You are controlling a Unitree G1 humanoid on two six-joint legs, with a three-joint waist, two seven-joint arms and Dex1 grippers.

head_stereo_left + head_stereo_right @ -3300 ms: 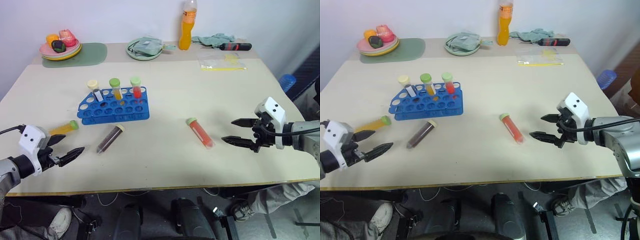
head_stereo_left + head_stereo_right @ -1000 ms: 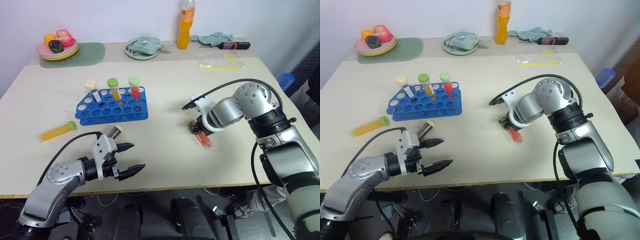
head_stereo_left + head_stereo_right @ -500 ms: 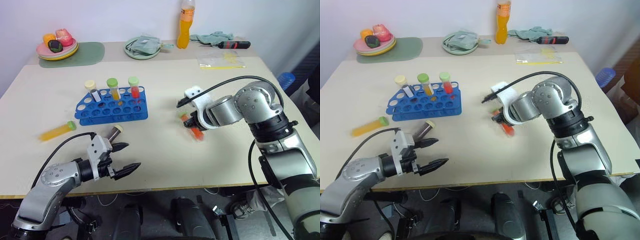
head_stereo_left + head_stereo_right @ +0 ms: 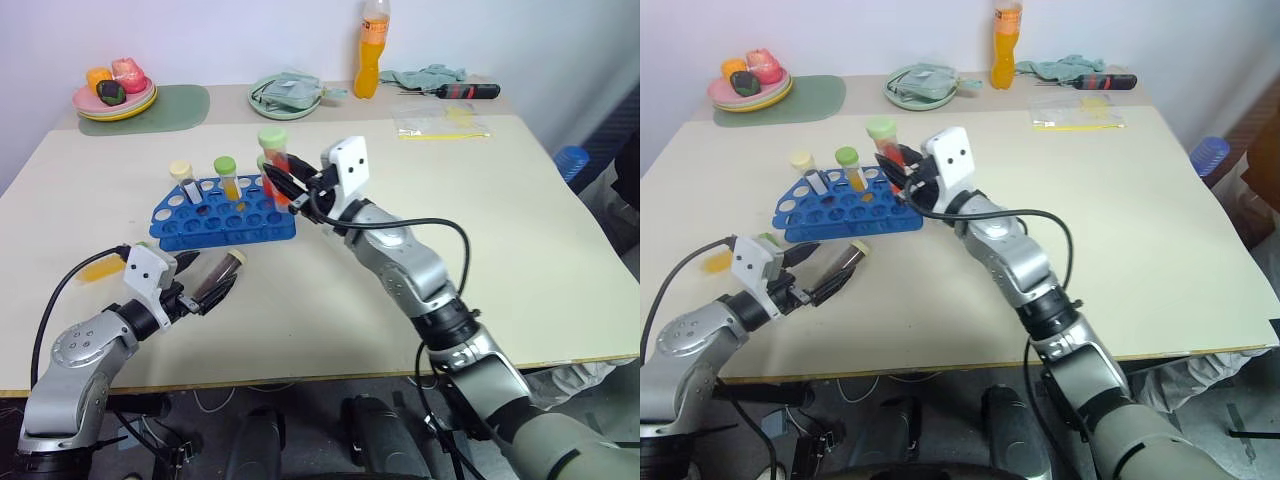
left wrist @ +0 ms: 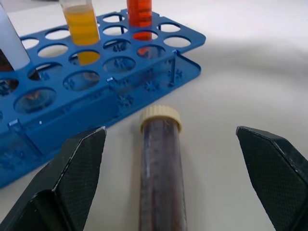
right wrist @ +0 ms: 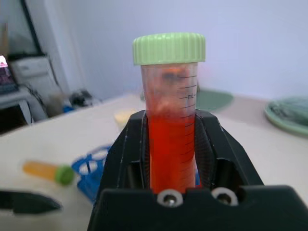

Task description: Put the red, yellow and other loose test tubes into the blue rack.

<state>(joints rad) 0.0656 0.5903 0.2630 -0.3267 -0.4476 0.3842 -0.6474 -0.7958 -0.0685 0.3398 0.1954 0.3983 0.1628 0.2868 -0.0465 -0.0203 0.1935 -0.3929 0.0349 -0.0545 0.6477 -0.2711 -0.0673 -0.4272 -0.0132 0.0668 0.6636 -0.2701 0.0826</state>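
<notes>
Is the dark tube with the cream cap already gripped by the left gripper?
No. In the left wrist view the dark tube lies on the table between the left gripper's wide-open fingers, untouched.

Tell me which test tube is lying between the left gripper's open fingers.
The dark brown tube with the cream cap, flat on the table beside the blue rack; the others stand racked, lie apart, or are held.

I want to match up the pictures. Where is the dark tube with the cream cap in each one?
Left eye: dark tube lies on the table, in front of the blue rack.
Right eye: same spot, in front of the rack.
Left wrist: centre, cap toward the rack.
Right wrist: I can't see it.
Shared landmark: the rack.
</notes>
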